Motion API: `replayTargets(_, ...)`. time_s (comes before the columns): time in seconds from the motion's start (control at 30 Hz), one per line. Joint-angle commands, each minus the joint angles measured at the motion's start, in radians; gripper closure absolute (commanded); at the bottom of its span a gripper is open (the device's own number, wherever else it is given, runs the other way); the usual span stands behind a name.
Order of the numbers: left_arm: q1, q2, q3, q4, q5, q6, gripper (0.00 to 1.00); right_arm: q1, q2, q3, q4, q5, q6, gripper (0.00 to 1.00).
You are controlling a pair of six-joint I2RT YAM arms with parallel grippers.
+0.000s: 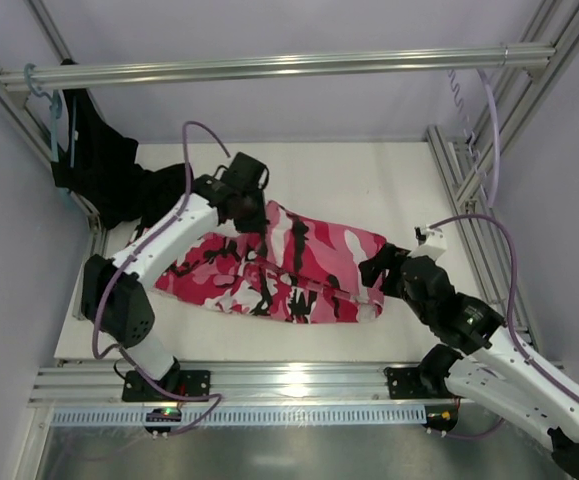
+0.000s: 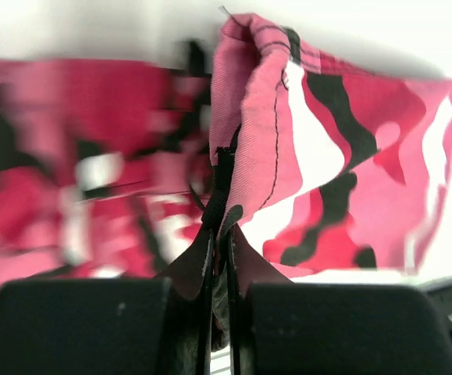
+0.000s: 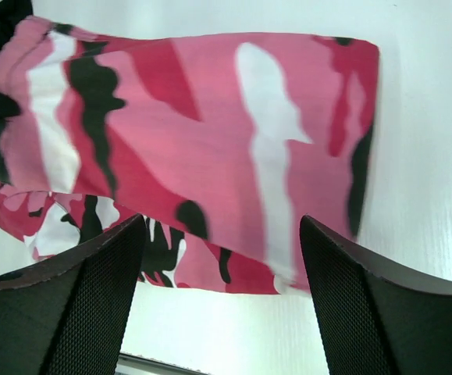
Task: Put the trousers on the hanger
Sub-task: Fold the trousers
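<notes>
The pink, crimson, white and black camouflage trousers (image 1: 294,265) lie crumpled on the white table (image 1: 369,180). My left gripper (image 1: 251,212) is at the middle of their far edge, shut on a raised fold of the trousers (image 2: 249,117); in the left wrist view the fingers (image 2: 219,234) pinch a seam. My right gripper (image 1: 374,270) stands open at the trousers' right end, and its fingertips (image 3: 222,220) straddle the fabric edge (image 3: 210,156) without holding it. A thin pale lilac coiled cable (image 1: 491,130) appears to hang from the rail at the back right.
A teal-blue hanger (image 1: 44,90) with a plain black garment (image 1: 99,165) hangs at the back left. A metal rail (image 1: 269,68) crosses the back. Aluminium frame posts (image 1: 459,180) border the table on the right, and another rail (image 1: 289,380) runs along the near edge.
</notes>
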Motion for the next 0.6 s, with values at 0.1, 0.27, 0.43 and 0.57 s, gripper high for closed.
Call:
replayTargets(0.1, 0.222, -0.209, -0.099, -0.242, -0.164, 0.172, 1.00, -0.011, 0.120, 0.022, 0.147, -0.062, -0.013, 0.13)
replayTargets(0.27, 0.377, -0.246, -0.204, -0.163, -0.015, 0.250, 1.00, -0.046, 0.241, -0.004, 0.210, -0.140, -0.020, 0.12)
replayTargets(0.43, 0.380, -0.284, -0.285, 0.022, 0.225, 0.221, 1.00, -0.046, 0.289, 0.023, 0.241, -0.157, -0.104, 0.13)
replayTargets(0.57, 0.377, -0.272, -0.271, 0.062, 0.291, 0.183, 1.00, -0.048, 0.348, 0.103, 0.193, -0.177, -0.151, 0.14)
